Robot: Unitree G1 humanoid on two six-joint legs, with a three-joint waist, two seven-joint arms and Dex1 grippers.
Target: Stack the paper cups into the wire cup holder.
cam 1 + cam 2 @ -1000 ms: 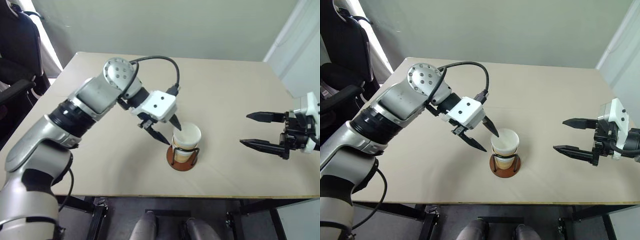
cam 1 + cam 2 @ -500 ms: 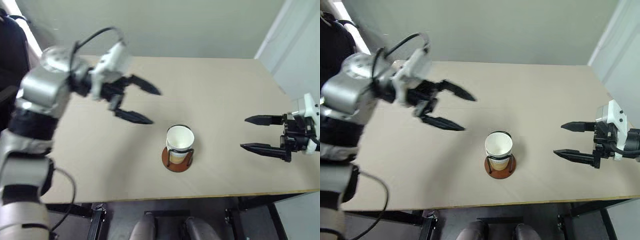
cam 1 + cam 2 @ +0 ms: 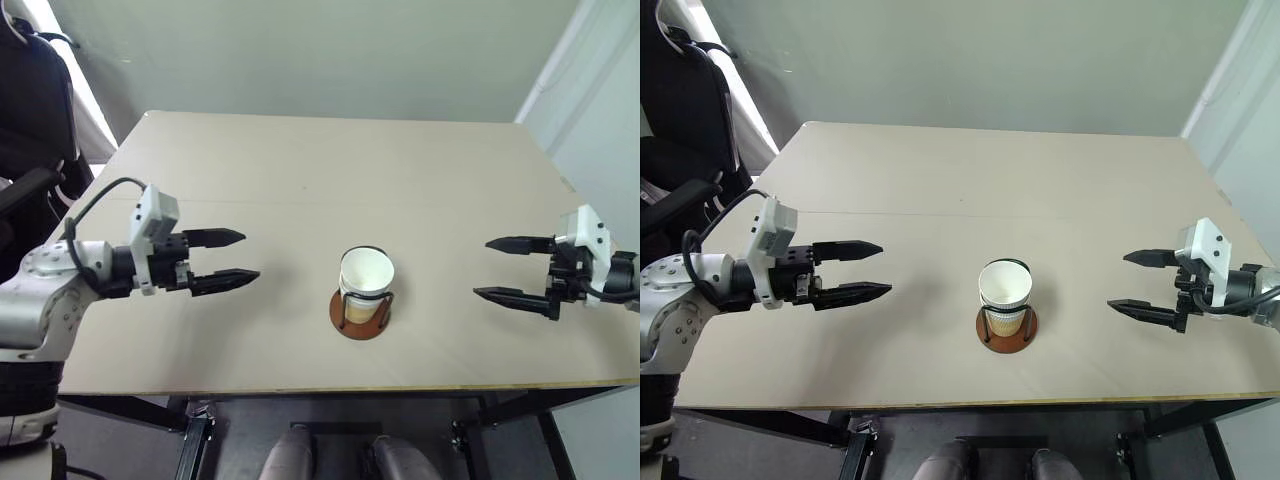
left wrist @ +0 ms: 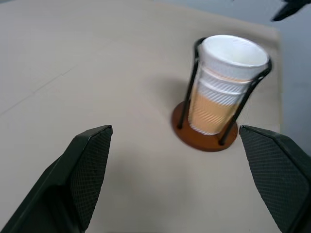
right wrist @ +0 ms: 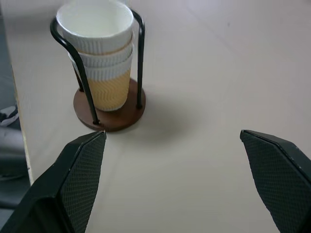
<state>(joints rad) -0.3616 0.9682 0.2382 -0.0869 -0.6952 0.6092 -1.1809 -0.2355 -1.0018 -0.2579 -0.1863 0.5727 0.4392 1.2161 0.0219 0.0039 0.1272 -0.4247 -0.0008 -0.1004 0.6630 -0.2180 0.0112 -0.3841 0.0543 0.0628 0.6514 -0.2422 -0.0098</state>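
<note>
Where the head camera looks down on the table (image 3: 300, 170), the cups (image 3: 365, 283) sit nested together inside the holder (image 3: 360, 312), near the front edge at the middle. The left gripper (image 3: 236, 257) hangs well to the holder's left with its fingers spread and nothing between them; the right gripper (image 3: 496, 268) hangs well to its right, likewise spread and bare.

In the left wrist view, the holder's wires rise about the stack above the brown base.

In the right wrist view, three cup rims show, one inside another.
</note>
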